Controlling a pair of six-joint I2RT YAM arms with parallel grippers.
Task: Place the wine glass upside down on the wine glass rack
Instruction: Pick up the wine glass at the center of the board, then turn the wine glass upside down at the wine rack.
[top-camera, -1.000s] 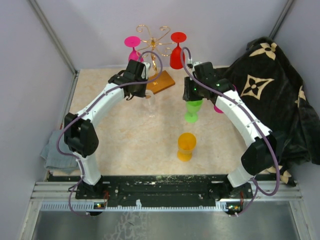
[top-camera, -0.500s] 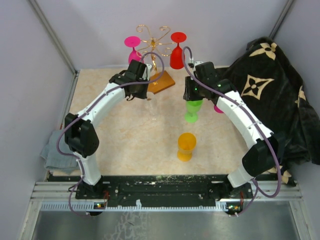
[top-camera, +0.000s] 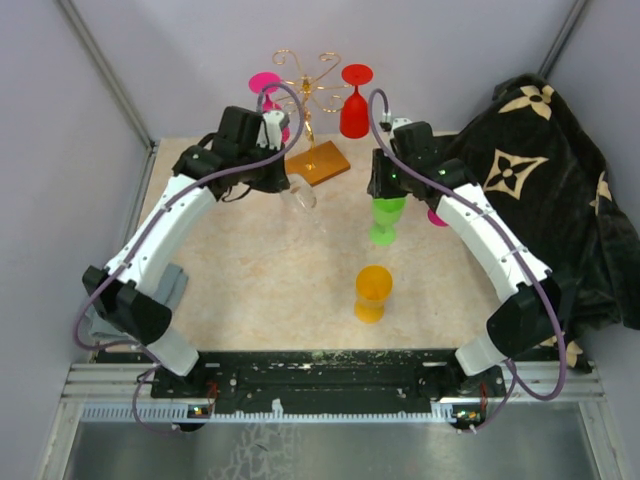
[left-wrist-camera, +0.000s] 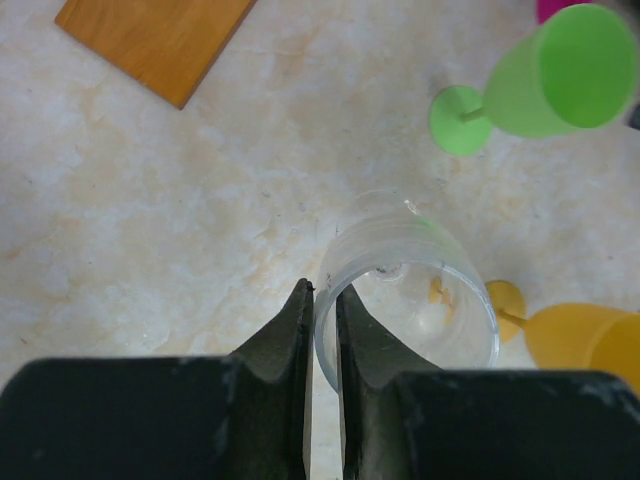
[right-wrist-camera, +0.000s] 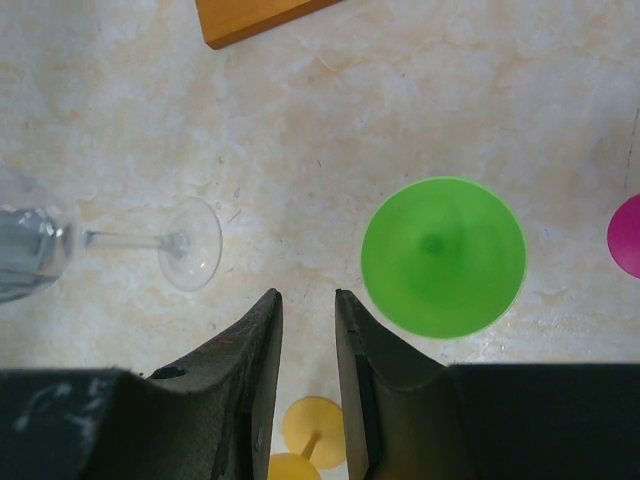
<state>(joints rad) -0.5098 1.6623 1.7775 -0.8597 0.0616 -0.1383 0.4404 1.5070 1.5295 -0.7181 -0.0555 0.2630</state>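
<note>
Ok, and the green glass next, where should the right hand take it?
Probably by the rim, from straight above. The green glass stands upright with its open mouth facing the right hand, and the stem is hidden under the bowl from there. One finger inside the wall, one outside, the way the left hand pinches the clear glass.

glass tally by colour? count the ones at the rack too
Pink glasses: 2
Red glass: 1
Green glass: 1
Orange glass: 1
Clear glass: 1
Total: 6
</note>
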